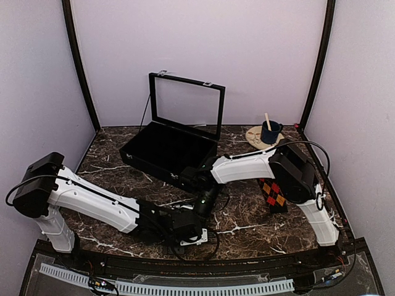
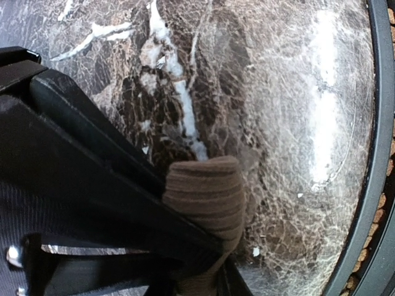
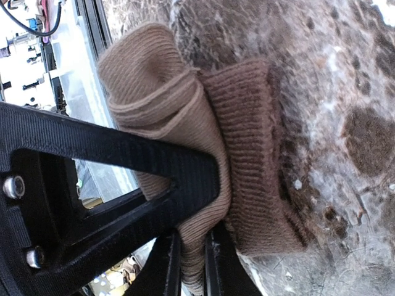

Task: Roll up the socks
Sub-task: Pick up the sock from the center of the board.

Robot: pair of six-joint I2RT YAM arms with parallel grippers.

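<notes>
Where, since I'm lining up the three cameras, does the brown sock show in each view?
Top external: the brown sock cannot be made out; it is hidden where the arms meet at centre front.
Left wrist: brown sock at lower centre, ribbed end poking up.
Right wrist: brown sock at centre, folded, running from the top to the bottom edge.
Shared landmark: the dark marble tabletop.

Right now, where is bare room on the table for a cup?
Free: marble left of the black box, and the front patch beside the argyle sock. Crowded: centre front, where left gripper and right gripper pinch the brown sock.
</notes>
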